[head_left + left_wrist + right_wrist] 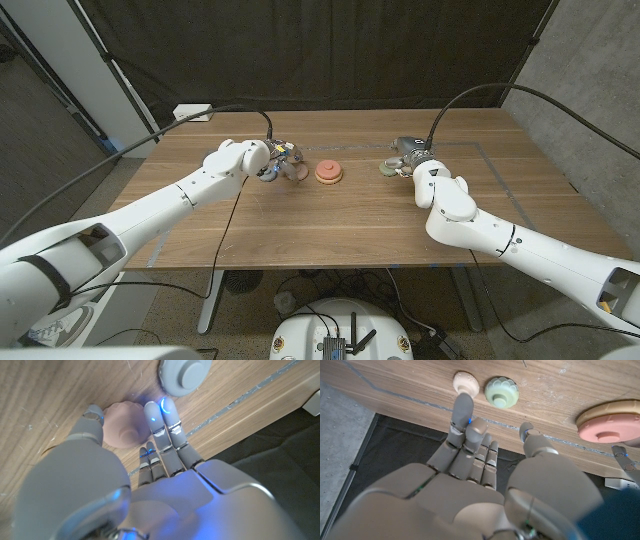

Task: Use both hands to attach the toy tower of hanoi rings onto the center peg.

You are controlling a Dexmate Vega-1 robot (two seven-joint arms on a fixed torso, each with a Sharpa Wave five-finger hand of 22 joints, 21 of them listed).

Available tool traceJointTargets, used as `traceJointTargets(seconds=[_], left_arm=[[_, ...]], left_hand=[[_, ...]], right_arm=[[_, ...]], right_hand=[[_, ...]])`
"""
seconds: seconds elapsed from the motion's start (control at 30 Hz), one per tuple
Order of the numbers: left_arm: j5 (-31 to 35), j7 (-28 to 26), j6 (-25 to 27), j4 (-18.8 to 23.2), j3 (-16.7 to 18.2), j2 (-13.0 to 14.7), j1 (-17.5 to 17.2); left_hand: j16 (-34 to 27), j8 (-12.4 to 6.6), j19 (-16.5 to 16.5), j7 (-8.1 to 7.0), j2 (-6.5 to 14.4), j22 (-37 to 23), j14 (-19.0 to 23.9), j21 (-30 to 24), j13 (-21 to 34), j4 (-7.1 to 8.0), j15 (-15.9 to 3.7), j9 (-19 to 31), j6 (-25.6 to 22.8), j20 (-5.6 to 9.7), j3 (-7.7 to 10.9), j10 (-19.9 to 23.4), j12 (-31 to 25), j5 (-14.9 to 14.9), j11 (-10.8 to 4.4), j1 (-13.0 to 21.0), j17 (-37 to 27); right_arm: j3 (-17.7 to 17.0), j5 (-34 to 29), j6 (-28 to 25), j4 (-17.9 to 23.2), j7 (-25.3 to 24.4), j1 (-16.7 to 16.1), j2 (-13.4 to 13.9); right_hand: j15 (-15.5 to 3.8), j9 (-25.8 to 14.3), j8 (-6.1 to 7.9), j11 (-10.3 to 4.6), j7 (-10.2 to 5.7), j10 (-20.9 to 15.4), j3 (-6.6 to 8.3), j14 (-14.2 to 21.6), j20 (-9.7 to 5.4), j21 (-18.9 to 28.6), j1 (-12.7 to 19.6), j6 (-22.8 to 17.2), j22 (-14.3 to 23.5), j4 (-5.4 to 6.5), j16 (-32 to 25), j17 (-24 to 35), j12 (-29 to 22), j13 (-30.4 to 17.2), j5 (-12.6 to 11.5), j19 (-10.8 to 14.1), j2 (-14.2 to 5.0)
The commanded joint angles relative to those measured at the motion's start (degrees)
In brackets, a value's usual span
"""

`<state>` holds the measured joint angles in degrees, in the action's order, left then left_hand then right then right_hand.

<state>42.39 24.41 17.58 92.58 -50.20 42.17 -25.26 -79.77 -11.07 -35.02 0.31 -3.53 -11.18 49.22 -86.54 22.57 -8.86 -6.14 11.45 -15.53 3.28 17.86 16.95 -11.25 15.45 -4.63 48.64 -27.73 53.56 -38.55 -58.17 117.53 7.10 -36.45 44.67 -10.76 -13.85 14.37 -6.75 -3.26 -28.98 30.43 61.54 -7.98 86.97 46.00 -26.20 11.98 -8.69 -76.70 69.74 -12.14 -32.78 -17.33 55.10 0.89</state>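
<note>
Left arm: we see the white left arm [150, 215] reach in from the left, with a black cable [120, 150] trailing off its wrist toward a white box [193, 113] at the table's far left edge.
Left hand: the grey left hand [275, 160] sits at a pale pink scalloped ring [296, 172] on the wooden table [300, 225]. In the left wrist view the hand [145, 470] has its thumb [90, 422] against one side of the pink ring [122, 425] and its fingertips [161, 412] on the other; the ring lies on the wood, and whether it is truly gripped we cannot tell.
Left wrist extra: beyond the fingertips this view shows a grey round ring with a raised hub [185, 375], which we cannot pick out from the head camera.
Centre: the round peg base with a salmon-pink disc on a tan disc [329, 172] stands mid-table, just beside the pink ring.
Right hand: the grey right hand [410, 158] hovers near a pale green scalloped ring [385, 169]. In the right wrist view the hand [480, 480] has its fingers apart and holds nothing.
Right wrist extra: this view shows the green ring [501, 392] lying next to a small cream scalloped ring [465, 381], with the base [609, 422] off to the side.
Right arm: the white right arm [520, 245] enters from the right, also with a black cable [520, 95].
</note>
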Motion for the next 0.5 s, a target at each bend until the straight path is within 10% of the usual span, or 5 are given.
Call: traceJointTargets(seconds=[0.03, 0.5], left_arm=[[-0.89, -0.89, -0.10, -2.05, -0.80, -0.94, 0.16], [-1.48, -1.25, 0.55, -3.46, -1.71, -1.36, 0.39]], left_hand=[[-0.51, -0.23, -0.28, 0.03, -0.19, -0.03, 0.18, -0.31, -0.07, -0.19, -6.27, 0.01, -0.63, 6.76, -0.05, 0.45, -0.35, -0.02, -0.17, 0.36, -0.08], [-0.71, -0.54, -0.55, 0.05, 0.19, -0.03, 0.37, -0.56, -0.34, -0.29, -6.27, -0.03, -1.46, 6.87, 0.09, 1.36, -0.72, -0.10, -0.24, 0.95, 0.09]], right_arm=[[0.40, 0.17, -0.44, -0.08, 0.02, 0.35, -0.16], [0.78, 0.46, -0.93, -0.05, 0.10, 0.55, -0.14]], right_hand=[[-1.80, -0.11, -0.22, 0.22, 0.27, -0.29, 0.60, 0.05, -4.53, 0.05, 0.06, -0.62, 0.20, -0.09, -0.15, 0.08, -0.09, -0.29, -0.32, 0.17, -0.47], [-1.80, -0.12, -0.31, 0.28, 0.17, -0.46, 0.82, 0.08, -4.52, -0.10, -0.13, -0.64, 0.05, -0.14, -0.21, 0.14, -0.08, -0.31, -0.54, 0.03, -0.63]])
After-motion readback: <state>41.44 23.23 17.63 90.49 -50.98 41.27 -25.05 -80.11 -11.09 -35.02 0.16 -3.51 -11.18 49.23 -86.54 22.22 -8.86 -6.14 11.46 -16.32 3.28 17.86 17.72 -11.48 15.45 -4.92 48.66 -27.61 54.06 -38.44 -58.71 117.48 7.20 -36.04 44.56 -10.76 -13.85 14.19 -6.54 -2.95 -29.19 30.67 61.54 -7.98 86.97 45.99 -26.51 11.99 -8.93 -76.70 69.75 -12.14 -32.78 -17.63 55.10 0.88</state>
